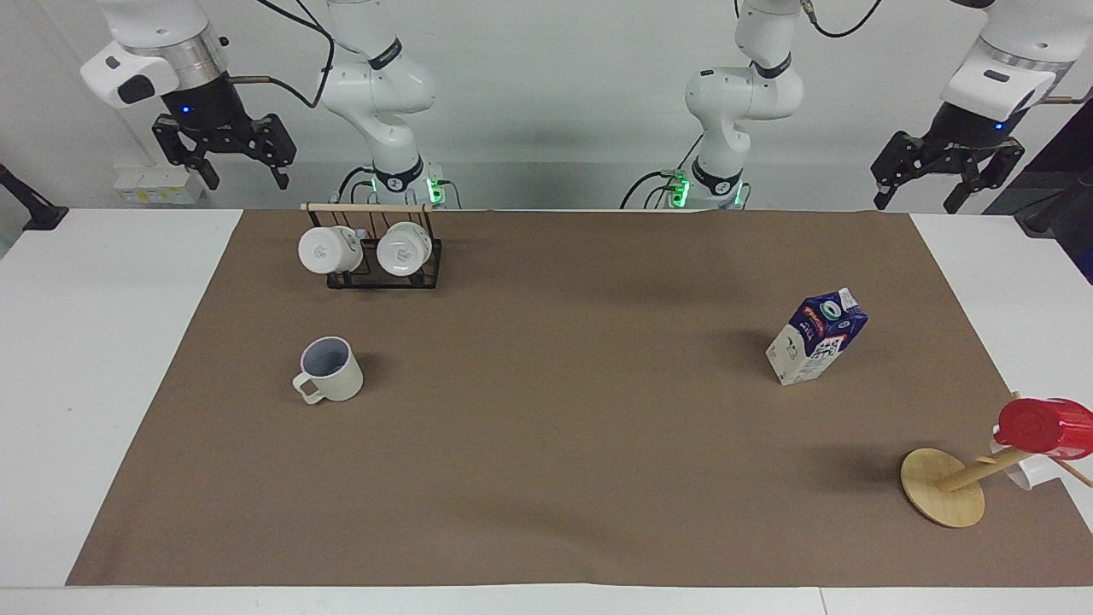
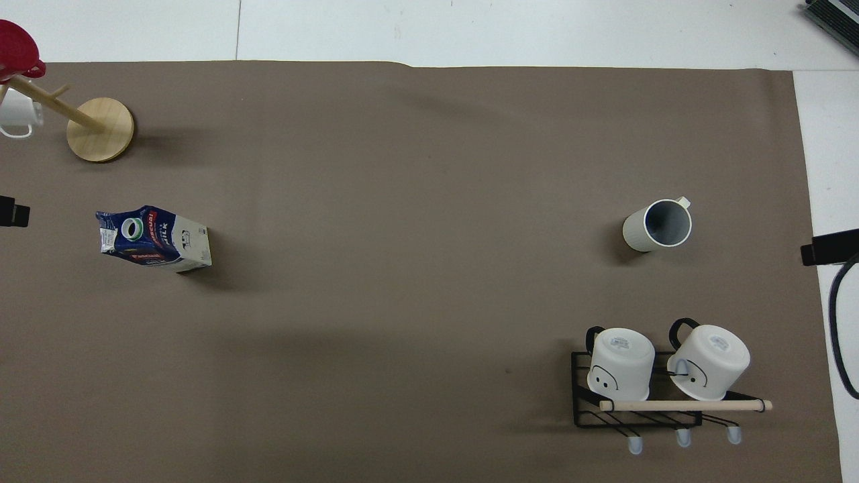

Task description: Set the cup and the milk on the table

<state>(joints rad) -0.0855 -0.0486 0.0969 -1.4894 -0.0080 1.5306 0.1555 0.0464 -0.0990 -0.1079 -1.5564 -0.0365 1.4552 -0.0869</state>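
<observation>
The cream-beige cup [image 1: 331, 369] stands upright on the brown mat of the table [image 1: 564, 410], toward the right arm's end; it also shows in the overhead view [image 2: 658, 225]. The blue and white milk carton [image 1: 815, 337] stands upright on the mat toward the left arm's end, also seen from above [image 2: 154, 239]. My right gripper [image 1: 243, 175] hangs open and empty, raised over the table's edge nearest the robots, and waits. My left gripper [image 1: 926, 196] hangs open and empty, raised at the left arm's end, and waits. Neither touches anything.
A black wire rack [image 1: 376, 278] holding two white mugs stands nearer to the robots than the cup; it also shows from above [image 2: 637, 409]. A wooden mug tree [image 1: 943, 487] with a red cup [image 1: 1046, 427] stands farther from the robots than the milk.
</observation>
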